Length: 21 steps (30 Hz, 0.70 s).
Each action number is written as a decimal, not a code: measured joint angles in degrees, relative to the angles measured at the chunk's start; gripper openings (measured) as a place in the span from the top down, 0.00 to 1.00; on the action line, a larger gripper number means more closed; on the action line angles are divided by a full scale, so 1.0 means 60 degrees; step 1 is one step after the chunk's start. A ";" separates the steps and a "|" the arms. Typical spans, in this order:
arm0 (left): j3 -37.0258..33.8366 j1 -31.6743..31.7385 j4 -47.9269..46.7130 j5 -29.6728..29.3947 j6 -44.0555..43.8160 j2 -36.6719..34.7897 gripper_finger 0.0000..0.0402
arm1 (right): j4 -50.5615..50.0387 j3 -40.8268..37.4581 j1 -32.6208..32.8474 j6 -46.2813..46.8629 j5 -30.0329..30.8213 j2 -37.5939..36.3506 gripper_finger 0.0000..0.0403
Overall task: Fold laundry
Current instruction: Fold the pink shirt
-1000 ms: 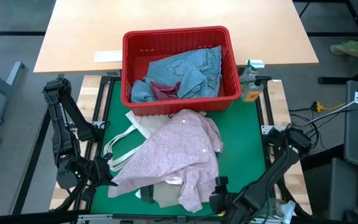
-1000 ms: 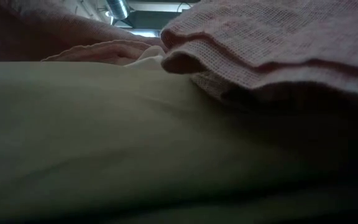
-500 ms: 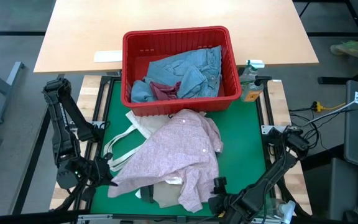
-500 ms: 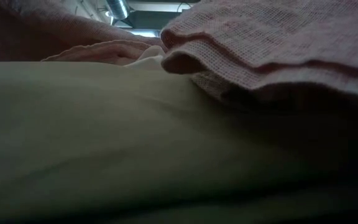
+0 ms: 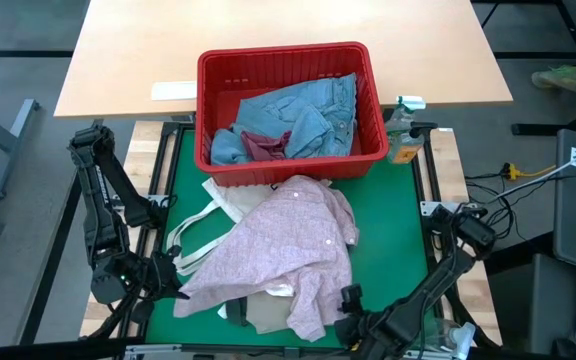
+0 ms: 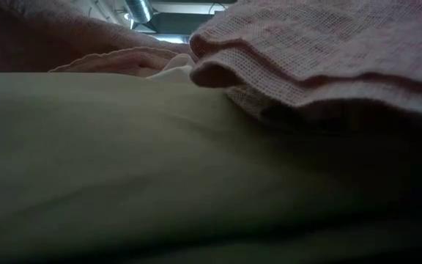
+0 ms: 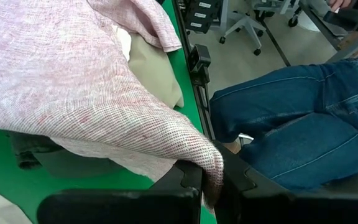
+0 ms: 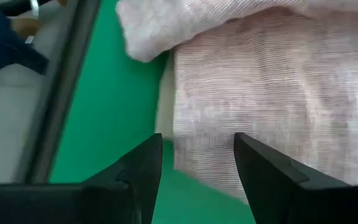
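While the pink top (image 5: 278,255) lies spread over the middle of the green mat (image 5: 388,215) on the table, its corner nearest the left arm is held: the left gripper (image 7: 209,186) has its fingers clamped together on a fold of that pink cloth. The right gripper (image 8: 197,165) is stationed at the opposite near corner, fingers apart, with the pink hem just ahead of them and nothing between them yet.

Step in hand, as judged: taking hold of the pink top at two corners so it can be lifted and laid flat for folding. One corner is secured; the second is not. The next move calls for the right fingers to be brought onto the hem and closed on a single layer, without catching the beige trousers (image 5: 268,315) lying partly beneath.

Items counted:
- Pink top: one, on the mat, uppermost.
- Beige trousers: one, under the pink top, an edge showing at the near side.
- White bag (image 5: 218,205): one, partly covered, handles toward the left arm.
- Red basket (image 5: 288,62): one, at the far edge of the mat.
- Blue jeans (image 5: 303,115): one bundle, inside the basket.
- Dark red cloth (image 5: 265,147): one scrap visible, inside the basket; its kind cannot be told.
- Person's legs in jeans (image 7: 291,118): seen beside the table.
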 joint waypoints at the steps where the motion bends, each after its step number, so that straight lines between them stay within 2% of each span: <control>1: 0.0000 0.0000 -0.0001 0.0000 0.0000 0.0000 0.97 | -0.0008 0.0000 0.0010 -0.0107 0.0084 0.0050 0.51; 14: 0.0000 0.0000 0.0003 0.0000 0.0001 -0.0001 0.97 | -0.0069 0.0000 0.0000 -0.0099 0.0912 0.0451 0.52; 17: 0.0000 0.0000 0.0003 0.0000 0.0004 -0.0002 0.97 | -0.0063 0.0000 0.0000 -0.0076 0.0942 0.0451 0.57; 21: 0.0000 0.0000 0.0002 0.0000 0.0004 -0.0001 0.97 | -0.0063 0.0000 -0.0046 0.0275 0.0947 0.0451 0.72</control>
